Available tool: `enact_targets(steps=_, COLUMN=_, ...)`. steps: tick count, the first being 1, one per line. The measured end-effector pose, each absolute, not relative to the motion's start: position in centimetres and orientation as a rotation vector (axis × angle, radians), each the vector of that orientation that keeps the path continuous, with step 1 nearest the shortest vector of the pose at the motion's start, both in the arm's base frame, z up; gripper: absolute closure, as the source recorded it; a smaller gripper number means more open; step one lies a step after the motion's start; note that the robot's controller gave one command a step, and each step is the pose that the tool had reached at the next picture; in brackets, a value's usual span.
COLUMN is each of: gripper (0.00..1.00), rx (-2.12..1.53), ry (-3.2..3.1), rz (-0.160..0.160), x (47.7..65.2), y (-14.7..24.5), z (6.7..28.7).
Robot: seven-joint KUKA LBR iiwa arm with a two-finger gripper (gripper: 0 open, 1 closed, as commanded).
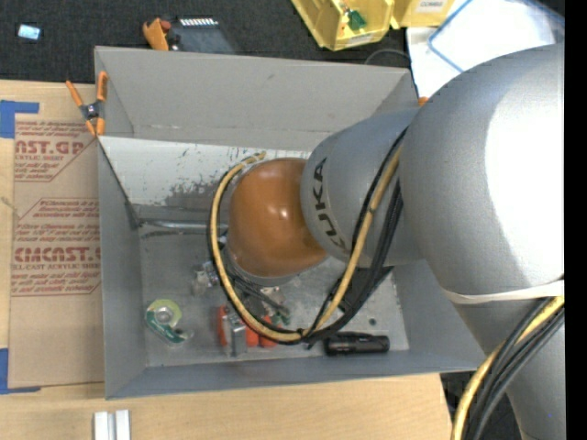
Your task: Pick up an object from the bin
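hand (253,293): down low over the middle of the bin (119,246) floor, tucked beneath the round orange cover (266,218) on the wrist and mostly hidden by it. cannot tell whether apart or together, nor whether clamped on anything. ringed by yellow and black cables (216,238) that loop from the cover's left side down under it and back up along the arm.

just in front of the hand, toward the near wall: a small orange-red piece (240,335) with a grey part beside it, lying on the floor and partly crossed by the cable loop. nearest thing to the hand; cannot tell whether touching or apart. a little to its right, under the cables, a small green bit (280,314). left of the hand, a few pale scraps (202,278) on the scuffed floor, too small to name.

further out: toward the near left corner, well apart from the hand, a clear tape roll (165,317) with a green edge, lying flat. toward the near right, close along the front wall, a black marker (358,344) on its side, running left to right, just outside the cable loop.

over all of this, the grey arm (362,195) marked kuka, reaching in from the right and covering the right part of the bin.
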State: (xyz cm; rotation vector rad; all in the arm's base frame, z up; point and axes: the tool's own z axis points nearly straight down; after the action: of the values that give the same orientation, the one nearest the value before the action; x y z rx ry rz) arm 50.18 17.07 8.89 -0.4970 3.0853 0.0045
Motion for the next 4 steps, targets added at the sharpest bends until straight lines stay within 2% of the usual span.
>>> enact_targets(steps=1, gripper=0.0, rx=-0.201, ry=3.117, rz=0.006, x=53.0, y=13.4, z=8.1)
enact_targets(steps=2, gripper=0.0, rx=-0.323, ry=3.107, rz=0.009, x=50.8, y=11.9, z=7.4)
enact_targets(steps=3, gripper=0.0, rx=-0.299, ry=3.109, rz=0.008, x=51.1, y=10.0, z=12.5)
enact_targets(steps=4, gripper=0.0, rx=-0.214, ry=3.122, rz=0.006, x=50.4, y=9.6, z=9.7)
